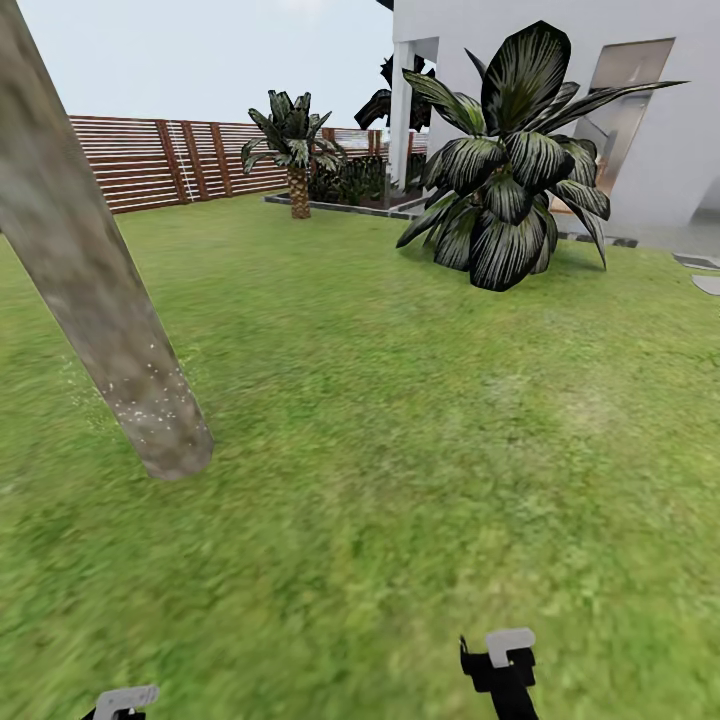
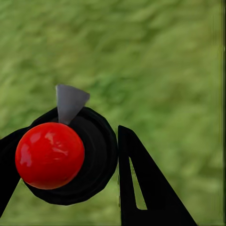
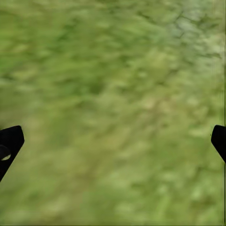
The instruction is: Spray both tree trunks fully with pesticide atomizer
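A thick, mottled grey-brown tree trunk [image 1: 95, 280] slants across the left of the head view, with the grass lawn of the garden [image 1: 400, 450] around its foot. Fine white pesticide specks [image 1: 150, 405] dot the trunk's lower part. In the left wrist view my left gripper [image 2: 70, 136] is shut on the pesticide atomizer [image 2: 49, 155], a black round body with a red ball top and a grey nozzle. My left gripper [image 1: 120, 705] sits at the bottom edge of the head view. My right gripper [image 3: 113, 141] is open over bare grass and also appears low in the head view [image 1: 505, 665].
A big dark-leaved plant [image 1: 515, 170] stands ahead to the right, in front of a white house wall [image 1: 680, 120]. A short palm [image 1: 298, 150] grows by the brown slat fence [image 1: 150, 160] at the back. Open grass lies between me and them.
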You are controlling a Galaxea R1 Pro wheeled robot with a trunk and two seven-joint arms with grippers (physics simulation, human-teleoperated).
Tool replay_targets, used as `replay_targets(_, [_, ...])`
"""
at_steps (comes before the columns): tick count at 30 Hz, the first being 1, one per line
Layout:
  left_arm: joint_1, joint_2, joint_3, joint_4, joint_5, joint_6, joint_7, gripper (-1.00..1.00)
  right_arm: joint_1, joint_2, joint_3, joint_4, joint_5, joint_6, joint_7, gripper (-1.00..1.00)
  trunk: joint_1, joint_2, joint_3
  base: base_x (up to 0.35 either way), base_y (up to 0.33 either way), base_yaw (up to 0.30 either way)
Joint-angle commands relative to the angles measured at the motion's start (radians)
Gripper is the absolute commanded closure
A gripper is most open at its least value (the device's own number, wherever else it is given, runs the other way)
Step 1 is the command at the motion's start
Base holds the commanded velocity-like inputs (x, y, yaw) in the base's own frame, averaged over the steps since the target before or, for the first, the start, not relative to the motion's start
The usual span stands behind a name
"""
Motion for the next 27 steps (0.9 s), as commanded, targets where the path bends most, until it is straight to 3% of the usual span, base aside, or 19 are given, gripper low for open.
replay_targets(1, [-0.001,0.0,0.009,0.002,-0.002,-0.003,-0.008,1.0,-0.001,0.0,-0.005,0.004,0.01,-0.002,-0.005,-1.0,0.0,0.0,-0.001,-0.061,0.0,0.0])
replay_targets(6, [-0.001,-0.001,0.012,0.017,-0.001,-0.002,0.005,1.0,-0.001,0.003,-0.005,0.006,0.01,-0.002,-0.005,-1.0,0.0,0.0,-0.001,-0.281,-0.007,0.023])
replay_targets(12, [-0.001,-0.001,0.013,0.018,-0.001,-0.002,0.007,1.0,-0.001,0.004,-0.006,0.006,0.01,-0.002,-0.007,-1.0,0.0,0.0,-0.001,-0.266,-0.174,0.244])
replay_targets(20, [-0.001,-0.001,0.013,0.018,0.001,-0.002,0.019,1.0,-0.001,0.006,-0.006,0.012,0.01,-0.002,-0.007,-1.0,0.0,0.0,-0.001,-0.039,-0.255,0.282])
replay_targets(27, [-0.001,0.0,0.014,0.018,0.001,-0.002,0.018,1.0,-0.001,0.006,-0.006,0.013,0.011,-0.002,-0.008,-1.0,0.0,0.0,-0.001,0.0,-0.039,0.283])
